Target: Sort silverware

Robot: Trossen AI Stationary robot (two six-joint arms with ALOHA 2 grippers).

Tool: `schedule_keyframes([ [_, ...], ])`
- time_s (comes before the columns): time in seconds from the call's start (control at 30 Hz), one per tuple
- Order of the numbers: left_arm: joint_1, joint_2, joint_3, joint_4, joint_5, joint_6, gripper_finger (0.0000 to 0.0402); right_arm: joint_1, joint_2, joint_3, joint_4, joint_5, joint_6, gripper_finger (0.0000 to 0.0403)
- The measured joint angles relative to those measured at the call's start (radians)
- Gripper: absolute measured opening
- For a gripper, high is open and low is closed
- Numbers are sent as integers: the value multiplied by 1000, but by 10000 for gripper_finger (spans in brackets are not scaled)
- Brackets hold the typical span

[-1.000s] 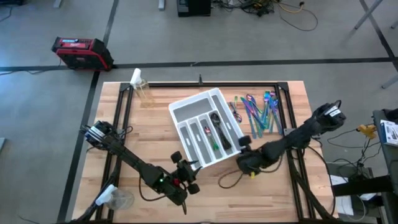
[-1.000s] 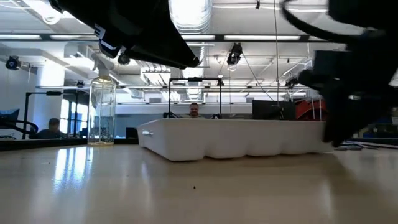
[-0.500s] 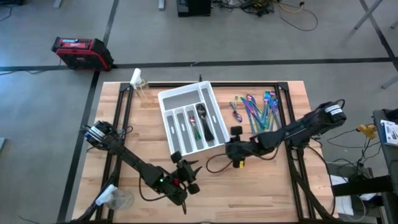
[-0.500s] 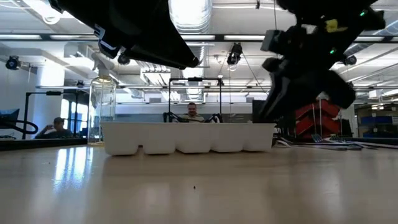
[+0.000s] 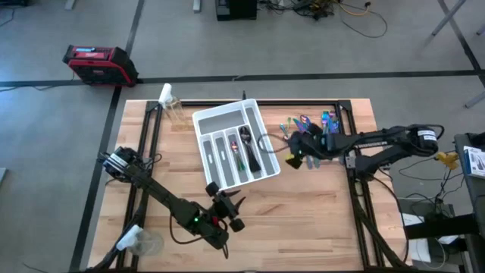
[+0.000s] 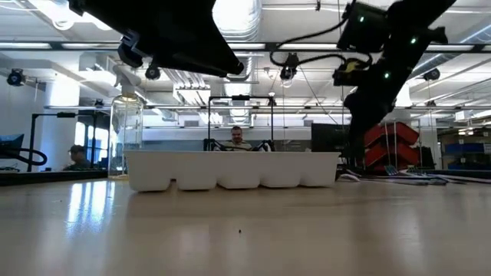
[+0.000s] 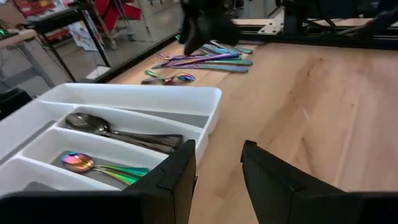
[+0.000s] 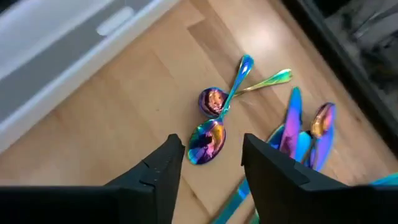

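The right gripper (image 5: 292,148) is held above the table (image 5: 318,220) just beside the white tray (image 5: 208,121), at about 3 o'clock from it. In the right wrist view its fingers (image 8: 163,163) are spread apart with nothing between them, and two small iridescent spoons (image 8: 211,124) are seen lying crossed on the wood just beyond the fingertips. More loose silverware (image 5: 322,129) is piled at 2 o'clock from the tray, touching piece against piece. Inside the tray, a dark spoon (image 7: 99,126) is laid in one compartment and an iridescent spoon (image 7: 84,163) in the next.

The left gripper (image 5: 227,205) is parked at 6 o'clock from the tray, near its short end. Its fingers (image 7: 180,171) are spread, and nothing is held.

A clear bottle (image 5: 173,106) is stood at 10 o'clock from the tray.
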Motion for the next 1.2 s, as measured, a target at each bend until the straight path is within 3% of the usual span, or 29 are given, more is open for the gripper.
schedule_keyframes([
  [0.13, 0, 0, 0, -8, 59, -22, 118, -111, 39, -68, 152, -124, -13, 175],
  [0.3, -3, 0, 0, -10, 59, -24, 118, -223, 93, -108, 297, -203, -9, 198],
  [0.53, -3, 0, 0, -11, 59, -24, 118, -253, 191, -104, 433, -222, -187, 222],
  [0.7, -3, 0, 0, -11, 59, -30, 118, -254, 272, -97, 449, -220, -257, 218],
  [0.83, -3, 0, 0, -11, 59, -45, 118, -254, 304, -96, 449, -222, -239, 175],
  [1.03, -3, 0, 0, -11, 59, -49, 118, -253, 292, -97, 439, -212, -247, 25],
  [1.2, -3, 0, 0, -11, 60, -64, 118, -227, 247, -99, 380, -229, -166, 15],
])
